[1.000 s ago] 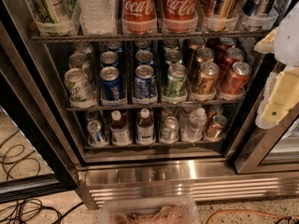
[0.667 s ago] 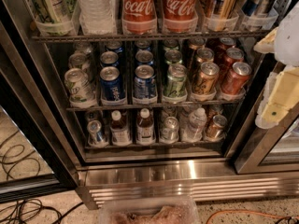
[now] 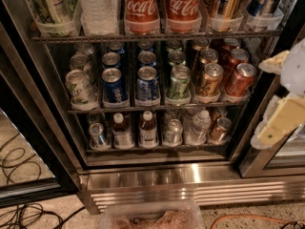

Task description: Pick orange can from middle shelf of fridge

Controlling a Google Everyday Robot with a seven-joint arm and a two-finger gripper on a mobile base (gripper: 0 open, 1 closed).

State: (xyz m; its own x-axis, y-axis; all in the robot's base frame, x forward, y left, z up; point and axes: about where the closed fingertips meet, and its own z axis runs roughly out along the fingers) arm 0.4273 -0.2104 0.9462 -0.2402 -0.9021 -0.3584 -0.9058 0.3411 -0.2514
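You see a cream-yellow gripper [image 3: 266,102] right of the amber orange can [image 3: 209,80]; red can [image 3: 239,79] between them, green-white can [image 3: 179,82] left.

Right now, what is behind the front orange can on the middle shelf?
Two more cans stand behind the orange can, only their tops showing; anything deeper is hidden. The gripper hangs open at the picture's right, outside the fridge.
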